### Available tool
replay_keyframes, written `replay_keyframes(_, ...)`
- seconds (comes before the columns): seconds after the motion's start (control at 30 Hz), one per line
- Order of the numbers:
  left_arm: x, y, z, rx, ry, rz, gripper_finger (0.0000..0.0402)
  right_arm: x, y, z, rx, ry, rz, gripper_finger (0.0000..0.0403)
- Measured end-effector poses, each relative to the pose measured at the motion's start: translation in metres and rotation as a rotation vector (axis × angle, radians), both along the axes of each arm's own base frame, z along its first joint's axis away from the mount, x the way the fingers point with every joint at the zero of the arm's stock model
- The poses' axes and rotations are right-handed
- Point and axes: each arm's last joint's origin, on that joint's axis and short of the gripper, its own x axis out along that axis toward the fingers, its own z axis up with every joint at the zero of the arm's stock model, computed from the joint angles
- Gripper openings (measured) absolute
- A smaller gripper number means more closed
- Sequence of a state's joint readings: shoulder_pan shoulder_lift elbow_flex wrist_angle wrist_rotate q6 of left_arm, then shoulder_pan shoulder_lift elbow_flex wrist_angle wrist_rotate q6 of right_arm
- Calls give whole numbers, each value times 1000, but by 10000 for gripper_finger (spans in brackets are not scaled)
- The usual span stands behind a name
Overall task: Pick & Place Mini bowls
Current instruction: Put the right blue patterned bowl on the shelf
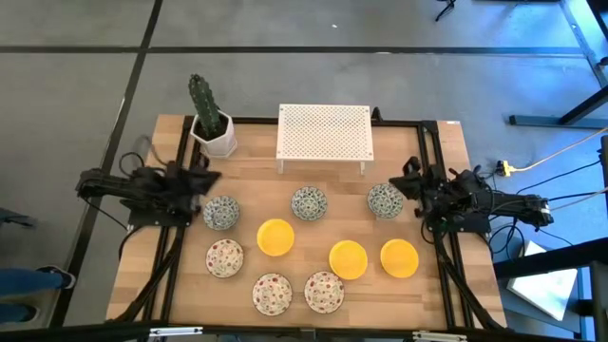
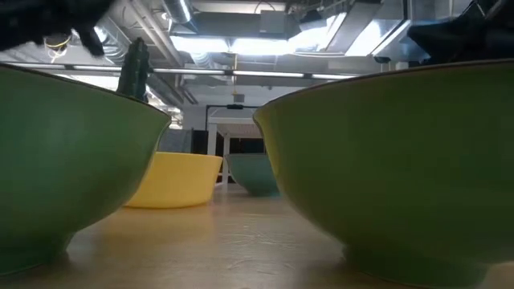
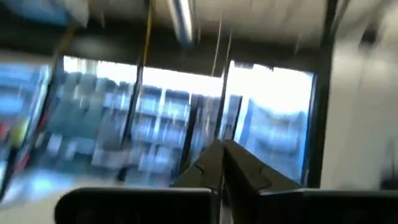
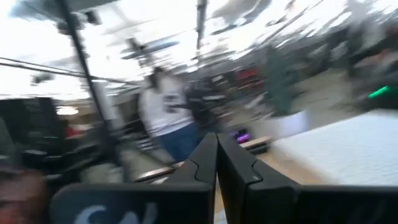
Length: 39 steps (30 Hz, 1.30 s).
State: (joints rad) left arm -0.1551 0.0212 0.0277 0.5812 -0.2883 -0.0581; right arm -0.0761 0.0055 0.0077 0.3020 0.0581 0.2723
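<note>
High view: you have nine mini bowls on the wooden tabletop (image 1: 418,294). Three grey-green patterned bowls run across the middle: one at 9 o'clock (image 1: 221,212), one at centre (image 1: 309,202), one at 3 o'clock (image 1: 385,199). Three yellow bowls sit below them: one (image 1: 275,237) just under centre, two (image 1: 348,258) (image 1: 399,257) side by side toward 4 o'clock. Three red-speckled bowls sit toward 6 and 7 o'clock (image 1: 224,256) (image 1: 273,293) (image 1: 323,292). A white perforated stand (image 1: 323,133) is at 12 o'clock, a potted cactus (image 1: 211,119) at 11 o'clock. Your left pincer (image 1: 204,180) is raised at the 9 o'clock edge near the first patterned bowl; your right pincer (image 1: 410,180) is raised at 3 o'clock beside the third. Low view: two bowl walls fill the foreground, showing green, with a yellow bowl and a teal-looking bowl between and behind them. Left wrist view: the fingers (image 3: 239,168) meet at their tips, holding nothing, pointed at the room. Right wrist view: the fingers (image 4: 233,165) are likewise pressed together and empty; a person (image 4: 165,115) stands beyond the tabletop.
</note>
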Motion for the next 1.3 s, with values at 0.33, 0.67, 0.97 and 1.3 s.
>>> replay_keyframes(0.33, 4, 8, 23, 109, 268, 384, 13, -11, -11, 6, 283, 487, -405, 12)
replay_keyframes(0.67, 45, 25, 33, -32, 494, 736, 23, 8, -11, 57, 250, 702, -390, 12)
replay_keyframes(0.97, 107, 53, 53, 98, 612, 689, 24, 24, -23, 66, 254, 1252, -577, 80)
replay_keyframes(1.3, 151, 77, 41, 163, 826, 686, 14, 49, -38, 24, 499, 1542, -480, 214)
